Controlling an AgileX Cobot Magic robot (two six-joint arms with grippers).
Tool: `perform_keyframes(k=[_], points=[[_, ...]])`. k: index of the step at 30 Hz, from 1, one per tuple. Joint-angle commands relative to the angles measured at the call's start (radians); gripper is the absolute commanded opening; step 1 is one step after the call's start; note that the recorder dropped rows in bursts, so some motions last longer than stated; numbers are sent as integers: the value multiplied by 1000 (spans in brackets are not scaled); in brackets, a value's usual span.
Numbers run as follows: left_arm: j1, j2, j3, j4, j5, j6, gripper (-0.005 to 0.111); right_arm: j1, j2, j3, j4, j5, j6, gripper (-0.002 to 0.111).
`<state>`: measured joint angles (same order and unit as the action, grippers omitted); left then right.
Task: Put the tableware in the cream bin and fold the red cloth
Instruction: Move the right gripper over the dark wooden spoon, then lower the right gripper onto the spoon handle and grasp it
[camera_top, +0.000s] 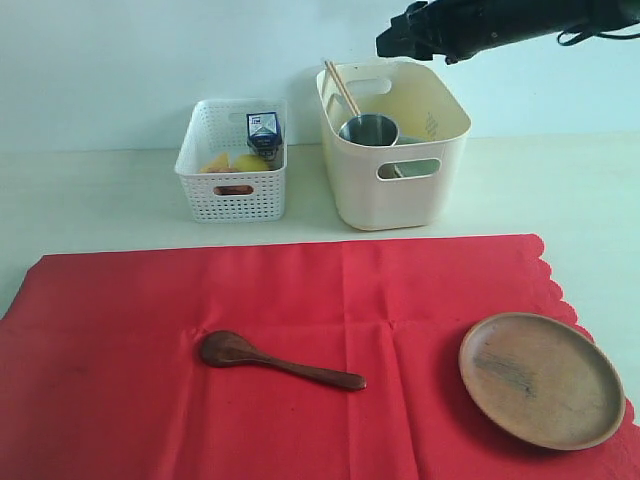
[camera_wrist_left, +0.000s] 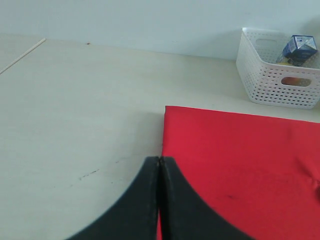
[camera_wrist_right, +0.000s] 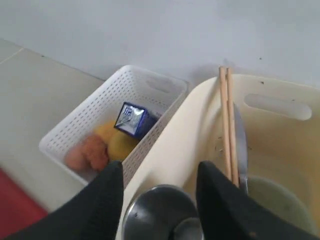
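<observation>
The red cloth (camera_top: 120, 350) lies flat on the table, its scalloped edge at the right. On it rest the dark wooden spoon (camera_top: 270, 360) and the brown plate (camera_top: 540, 380). The cream bin (camera_top: 390, 190) stands behind it and holds the steel cup (camera_top: 370, 130) and the chopsticks (camera_top: 341, 88). My right gripper (camera_wrist_right: 160, 172) hangs open over the cup (camera_wrist_right: 155, 210), holding nothing. Chopsticks (camera_wrist_right: 227, 120), the knife (camera_wrist_right: 241, 145) and the white bowl (camera_wrist_right: 275, 200) sit inside the bin (camera_wrist_right: 170, 150). My left gripper (camera_wrist_left: 159, 160) is shut and empty, raised above the table and facing the cloth's (camera_wrist_left: 240, 160) left edge.
A white perforated basket (camera_top: 232, 190) left of the bin holds the milk carton (camera_top: 264, 130) and food. The same basket (camera_wrist_right: 85, 125) and carton (camera_wrist_right: 132, 119) show in the right wrist view. A wall runs close behind both containers. The right arm (camera_top: 480, 25) reaches in from the upper right.
</observation>
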<state>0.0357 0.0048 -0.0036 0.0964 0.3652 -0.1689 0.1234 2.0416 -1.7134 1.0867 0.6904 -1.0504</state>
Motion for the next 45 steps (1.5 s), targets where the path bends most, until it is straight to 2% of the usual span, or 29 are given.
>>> perform_keyframes(k=[1, 4, 10, 15, 19, 29, 37, 45], points=[[-2, -5, 4, -1, -10, 0, 1, -1, -63, -10, -142, 126, 167, 36], [-2, -5, 4, -1, -10, 0, 1, -1, -93, -10, -185, 247, 221, 29], [-2, -5, 4, -1, -10, 0, 1, 5, -133, -8, -201, 527, 250, 27], [-2, -5, 4, -1, -10, 0, 1, 39, -133, -8, -188, 531, 252, 27], [-2, -5, 4, -1, -10, 0, 1, 124, -121, -8, -240, 531, 250, 27], [-2, -5, 4, -1, -10, 0, 1, 337, -35, 2, -599, 531, 225, 27], [-2, -5, 4, -1, -10, 0, 1, 476, 67, 22, -725, 531, 199, 27], [-2, -5, 4, -1, -10, 0, 1, 614, 129, 23, -950, 525, 405, 41]])
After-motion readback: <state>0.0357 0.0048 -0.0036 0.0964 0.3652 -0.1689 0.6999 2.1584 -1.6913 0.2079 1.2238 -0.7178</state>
